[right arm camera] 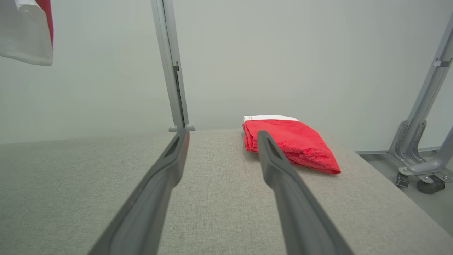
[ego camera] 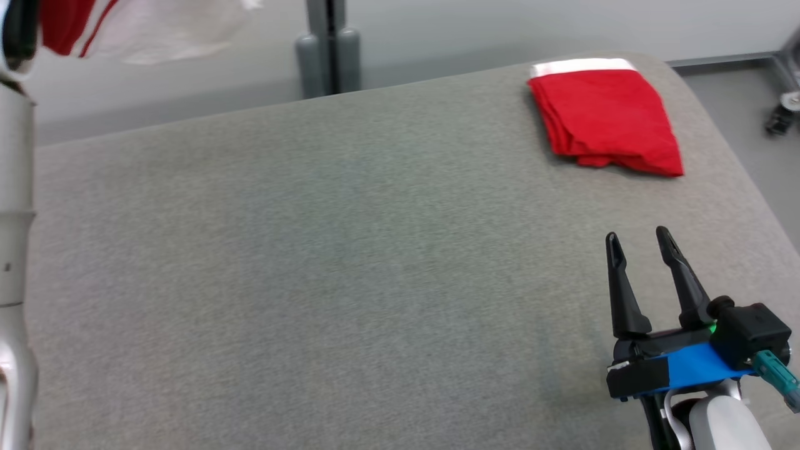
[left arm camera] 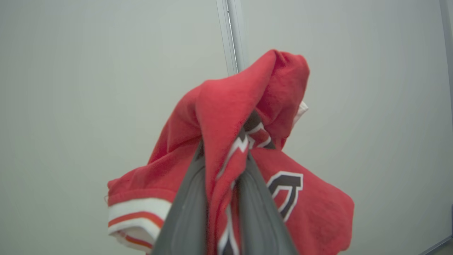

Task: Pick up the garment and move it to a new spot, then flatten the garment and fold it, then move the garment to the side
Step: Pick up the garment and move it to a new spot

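Observation:
A red garment [left arm camera: 226, 106] with white and orange striped trim and dark lettering hangs bunched in the air, and my left gripper [left arm camera: 224, 148] is shut on it, cloth pinched between the two fingers and draped over their tips. In the head view the garment [ego camera: 144, 28] hangs at the top left, above the far left of the grey table [ego camera: 312, 250], beside my pale left forearm [ego camera: 15, 187]. A corner of the garment [right arm camera: 26, 32] appears at the upper left of the right wrist view. My right gripper [ego camera: 637, 236] stands open and empty over the table's near right part, fingers pointing away [right arm camera: 223, 136].
A folded red cloth with a white band [ego camera: 606, 119] lies at the table's far right corner, ahead of the right gripper [right arm camera: 290, 141]. A grey post [ego camera: 328, 44] stands behind the table's far edge. A metal frame on casters [right arm camera: 421, 141] stands on the floor to the right.

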Controlling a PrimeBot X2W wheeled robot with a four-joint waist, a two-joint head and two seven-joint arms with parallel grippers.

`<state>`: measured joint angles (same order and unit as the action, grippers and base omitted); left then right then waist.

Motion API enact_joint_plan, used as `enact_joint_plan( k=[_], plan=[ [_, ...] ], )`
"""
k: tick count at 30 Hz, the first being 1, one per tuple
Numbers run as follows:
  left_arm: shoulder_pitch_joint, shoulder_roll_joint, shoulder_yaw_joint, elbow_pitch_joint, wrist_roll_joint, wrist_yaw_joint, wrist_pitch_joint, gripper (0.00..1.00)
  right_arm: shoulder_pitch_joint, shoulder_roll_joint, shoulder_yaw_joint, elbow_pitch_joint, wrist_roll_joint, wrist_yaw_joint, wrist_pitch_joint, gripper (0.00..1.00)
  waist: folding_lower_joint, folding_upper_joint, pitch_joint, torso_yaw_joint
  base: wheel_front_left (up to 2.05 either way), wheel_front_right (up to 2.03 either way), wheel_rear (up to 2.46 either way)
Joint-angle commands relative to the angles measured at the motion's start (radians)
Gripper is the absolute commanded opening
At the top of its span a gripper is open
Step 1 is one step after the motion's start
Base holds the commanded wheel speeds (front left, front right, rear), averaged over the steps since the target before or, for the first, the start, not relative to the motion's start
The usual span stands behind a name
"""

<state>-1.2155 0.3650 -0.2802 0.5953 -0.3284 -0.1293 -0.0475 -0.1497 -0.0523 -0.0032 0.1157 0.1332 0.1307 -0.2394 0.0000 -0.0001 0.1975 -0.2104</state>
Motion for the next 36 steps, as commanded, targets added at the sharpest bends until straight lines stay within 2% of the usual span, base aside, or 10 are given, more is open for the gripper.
enact_joint_plan(
  k=[1,7,12,24,32,36],
  plan=[
    [-0.012,-0.011,-0.015,-0.013,-0.003,-0.002,0.005,0.00,0.006,0.001,0.003,0.006,0.011,0.000,-0.006,1.00,0.0000,0.0001,-0.020,-0.033,0.00,0.00,0.00],
    [0.011,-0.058,-0.068,-0.053,-0.015,-0.001,0.019,0.00,-0.001,0.002,0.023,0.022,0.049,0.000,-0.021,1.00,0.0000,0.0001,-0.005,-0.101,0.00,0.00,0.00],
    [0.110,-0.084,-0.086,-0.058,-0.033,0.004,-0.010,0.00,0.004,0.001,0.032,0.032,0.061,0.000,-0.026,1.00,0.0000,0.0001,-0.005,-0.120,0.00,0.00,0.00],
    [0.457,-0.154,-0.125,-0.066,-0.090,0.050,-0.063,0.00,0.005,0.001,0.035,0.039,0.066,0.000,-0.027,1.00,0.0000,0.0001,-0.014,-0.080,0.00,0.00,0.00],
    [0.662,-0.225,-0.197,0.022,-0.107,0.043,-0.114,0.00,0.000,0.001,0.050,0.053,0.065,0.000,-0.027,1.00,0.0000,0.0001,-0.025,-0.075,0.00,0.00,0.00],
    [0.714,-0.249,-0.241,0.088,-0.096,0.036,-0.126,0.00,0.010,0.001,0.054,0.066,0.066,0.000,-0.026,1.00,0.0000,0.0001,-0.034,-0.073,0.00,0.00,0.00]
  ],
)
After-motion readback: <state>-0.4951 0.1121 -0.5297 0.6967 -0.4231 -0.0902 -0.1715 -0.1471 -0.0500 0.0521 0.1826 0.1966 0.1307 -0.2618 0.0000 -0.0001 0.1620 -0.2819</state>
